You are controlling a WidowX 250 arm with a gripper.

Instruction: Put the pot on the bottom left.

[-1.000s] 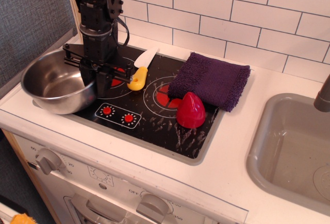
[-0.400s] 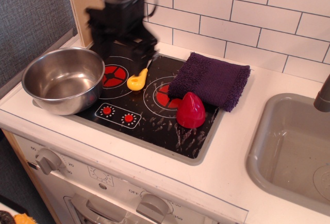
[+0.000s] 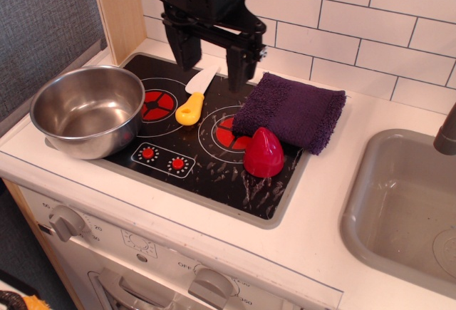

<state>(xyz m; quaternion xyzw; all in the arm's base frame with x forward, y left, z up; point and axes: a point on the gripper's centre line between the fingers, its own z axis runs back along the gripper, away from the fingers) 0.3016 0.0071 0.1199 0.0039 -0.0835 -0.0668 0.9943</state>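
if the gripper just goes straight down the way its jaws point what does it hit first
Most likely the knife: the open gripper hangs above its white blade on the stove top. Depth is hard to judge, so it may land on bare glass just behind it.

Polished steel pot [image 3: 87, 111] beside my matt black gripper [image 3: 212, 57].
Glossy glass hob [image 3: 214, 171], fuzzy purple cloth [image 3: 292, 110], smooth red plastic piece [image 3: 263, 153].

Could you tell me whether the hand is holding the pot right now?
No, the hand hangs open above the back of the stove, well apart from the pot, which sits alone at the front left corner.
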